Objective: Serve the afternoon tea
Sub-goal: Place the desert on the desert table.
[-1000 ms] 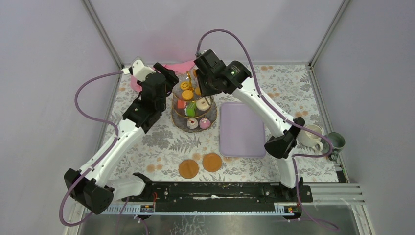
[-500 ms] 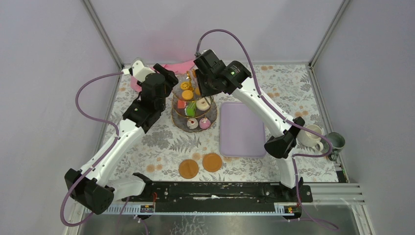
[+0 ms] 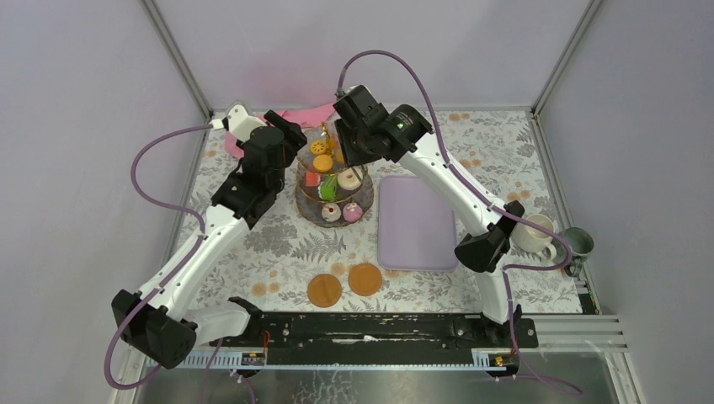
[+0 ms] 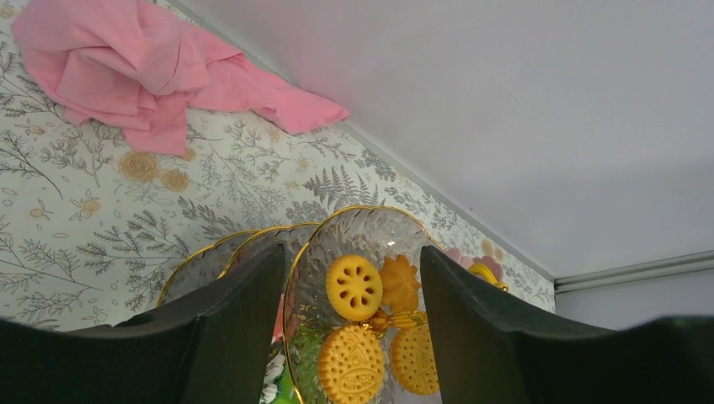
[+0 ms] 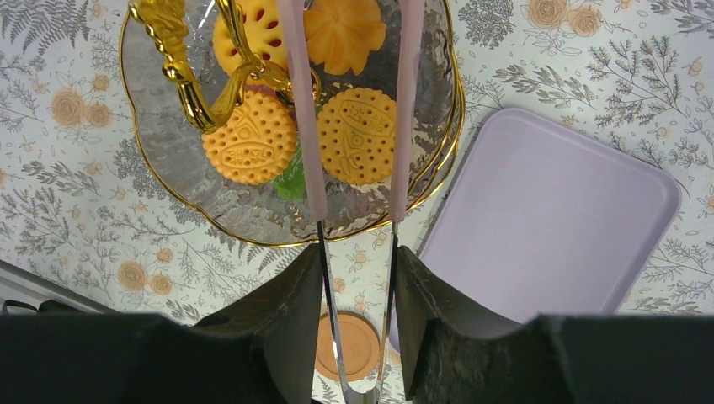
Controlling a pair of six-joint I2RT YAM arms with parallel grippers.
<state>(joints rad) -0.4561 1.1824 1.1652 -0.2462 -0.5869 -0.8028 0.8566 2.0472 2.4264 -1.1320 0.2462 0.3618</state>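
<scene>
**Tongs over top tier: light squeeze, mind the glass**

Right end effector [image 5: 358, 269] is closed on the pink tongs [image 5: 310, 168]. The tong arms run out over the top tier of the stand [image 5: 160, 143], either side of a round orange biscuit [image 5: 358, 135]; can't tell whether the tips touch it.

Left end effector [image 4: 349, 252] is wide, jaws framing the top tier from the left. No clear contact.

The stand sits at the far middle of the surface [image 3: 253, 244], just left of the lilac tray [image 3: 417, 223]. The cream mug [image 3: 532, 234] and grey-green mug [image 3: 579, 244] are at the right edge, well apart from it.

Handling, my read:
- The biscuit is probably light, rigid and slick. Pinch it across the rim, or it may squirt out.
- The stand is glass and tall on a thin gold stem [image 5: 198, 93], so likely fragile and tippy. Avoid side loads, and brace it at a tier rim if needed.
- The tongs are springy, so keep them square.
</scene>
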